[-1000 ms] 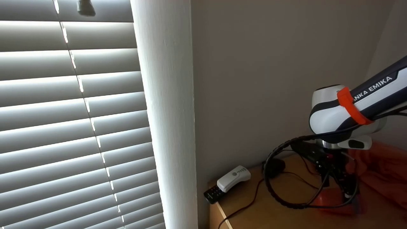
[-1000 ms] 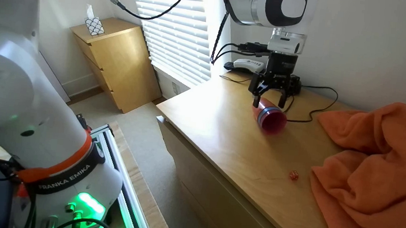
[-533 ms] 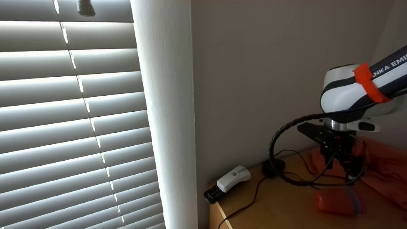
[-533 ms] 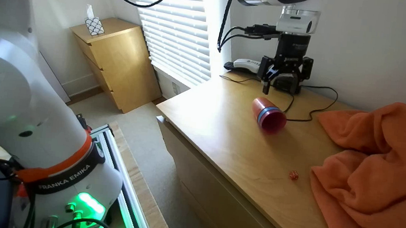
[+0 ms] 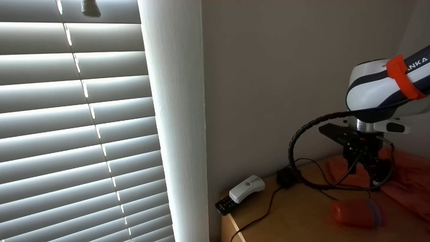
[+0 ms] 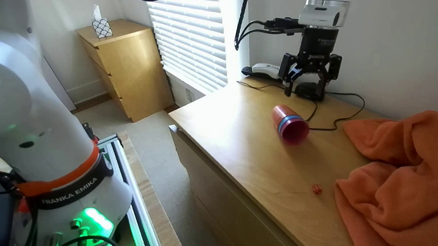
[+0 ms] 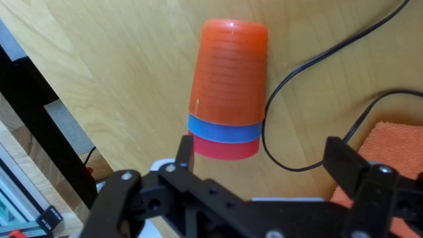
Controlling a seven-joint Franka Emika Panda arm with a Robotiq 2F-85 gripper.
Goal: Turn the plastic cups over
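A stack of nested plastic cups lies on its side on the wooden dresser top (image 6: 237, 137). The stack shows in both exterior views (image 6: 283, 112) (image 5: 354, 213) and in the wrist view (image 7: 228, 76). The outer cup is orange; a blue rim (image 7: 224, 132) and a red rim (image 7: 228, 150) stick out of its mouth. In an exterior view, the red mouth faces the camera. My gripper (image 6: 304, 94) is open and empty, above and behind the stack, apart from it. In the wrist view, the gripper (image 7: 259, 140) has its fingers wide apart, below the mouth end.
A crumpled orange cloth (image 6: 409, 189) covers the right of the dresser top. A small red die (image 6: 317, 188) lies near it. A black cable (image 7: 277, 89) runs against the cups. A white remote (image 5: 247, 189), a black remote (image 5: 225, 205) and a black device (image 5: 286, 177) lie by the wall.
My gripper has risen from around the cups and shifted sideways, toward the right in both exterior views, fingers open. The cup stack has stayed where it lay.
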